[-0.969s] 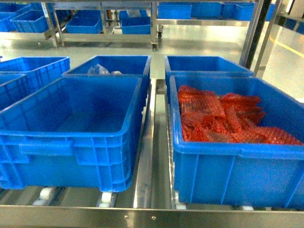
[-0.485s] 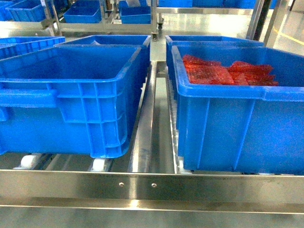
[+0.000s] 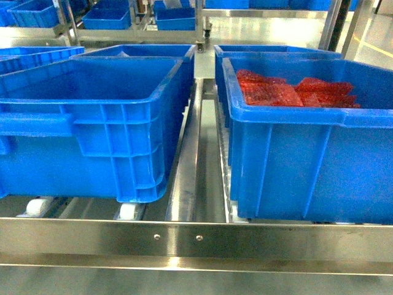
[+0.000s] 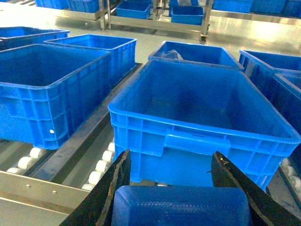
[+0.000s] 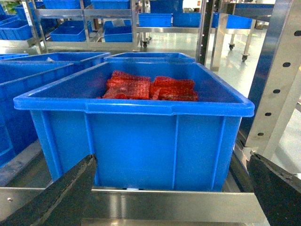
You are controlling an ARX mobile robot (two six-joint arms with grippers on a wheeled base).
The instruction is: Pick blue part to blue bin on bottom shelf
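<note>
On the bottom shelf (image 3: pixel 196 236): empty blue bin (image 4: pixel 197 108) | left fingers (image 4: pixel 117 183) clamped on blue part (image 4: pixel 181 207), just before the bin | right fingers (image 5: pixel 61 193) spread wide, holding nothing

A blue bin (image 5: pixel 136 136) sits straight ahead on the bottom shelf (image 5: pixel 174 205), its front wall just behind the shiny steel rail; red mesh-wrapped pieces (image 5: pixel 150 88) lie heaped inside toward the back. The right hand (image 5: pixel 171 197) shows only as two dark fingers (image 5: pixel 56 197) at the lower corners, spread wide apart with nothing between them; a perforated steel post (image 5: pixel 277 89) rises at right, more blue bins (image 5: pixel 70 30) on racks beyond.
</note>
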